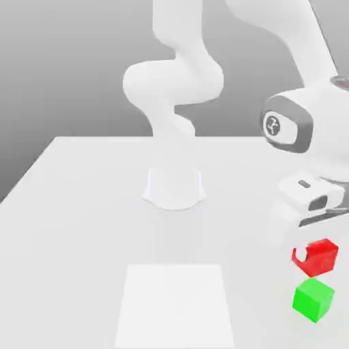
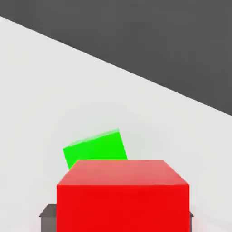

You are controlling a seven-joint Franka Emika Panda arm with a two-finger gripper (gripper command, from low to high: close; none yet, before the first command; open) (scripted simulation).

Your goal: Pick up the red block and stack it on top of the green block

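Gripper (image 1: 310, 255) at exterior view's right, fingers closed onto red block (image 1: 317, 257), block held between them. Red block apparently lifted off white table (image 1: 82, 204), though contact hard to judge. Green block (image 1: 313, 298) rests on table just beside red one, nearer camera. Hand view: red block (image 2: 122, 199) close up, green block (image 2: 95, 148) beyond it.

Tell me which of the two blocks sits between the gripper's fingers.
The red block. It sits at the gripper, partly hidden by a finger, while the green block stands apart from it on the table.
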